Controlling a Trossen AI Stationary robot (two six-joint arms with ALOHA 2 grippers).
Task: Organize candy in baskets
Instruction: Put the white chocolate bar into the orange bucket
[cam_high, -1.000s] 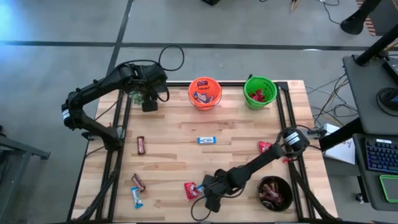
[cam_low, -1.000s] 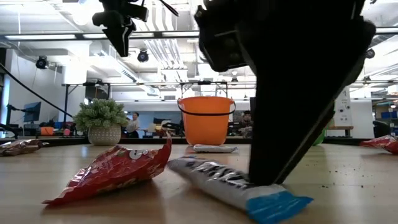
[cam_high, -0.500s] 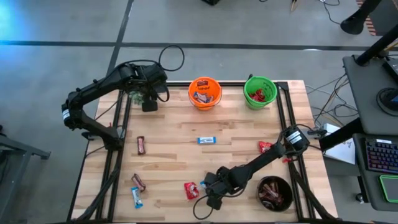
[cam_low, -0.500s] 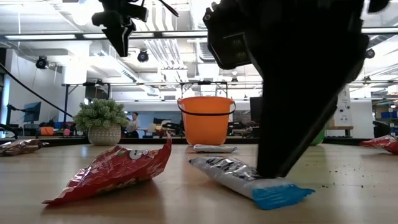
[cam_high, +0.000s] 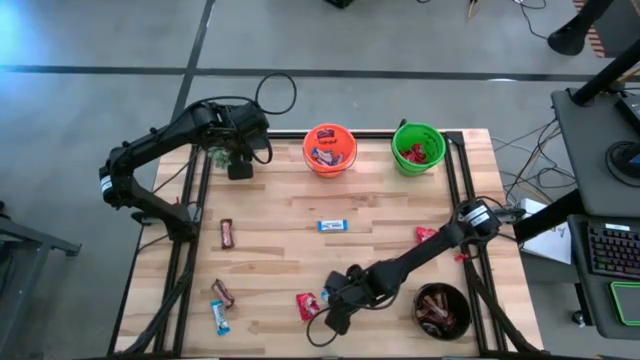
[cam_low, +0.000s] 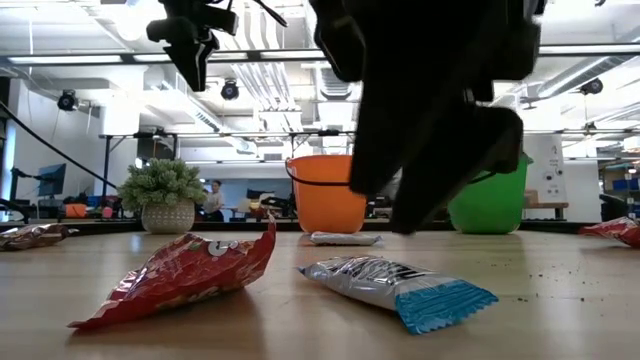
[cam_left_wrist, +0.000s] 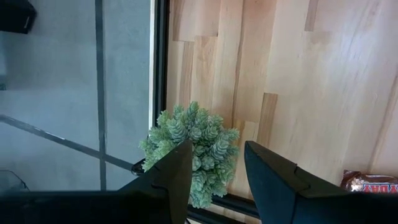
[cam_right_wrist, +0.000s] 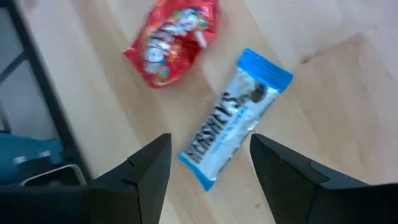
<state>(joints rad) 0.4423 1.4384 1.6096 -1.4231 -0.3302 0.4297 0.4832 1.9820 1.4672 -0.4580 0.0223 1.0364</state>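
1. My right gripper (cam_right_wrist: 208, 165) has lifted off the blue-and-white bar (cam_right_wrist: 235, 117), fingers spread, holding nothing.
2. So no grab: the bar lies on the table (cam_high: 380, 210) beside the red packet (cam_right_wrist: 172, 46), not in the orange pail (cam_high: 329, 148).
3. Left gripper (cam_left_wrist: 216, 171) waits, fingers apart, over the plant (cam_left_wrist: 193, 147).

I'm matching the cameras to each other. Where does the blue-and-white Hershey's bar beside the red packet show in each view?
High view: blue-and-white Hershey's bar near the front edge, by the red candy packet.
Low view: foreground, centre-right.
Left wrist view: not in it.
Right wrist view: centre, above the right gripper's fingers.
Shared landmark: that red packet.
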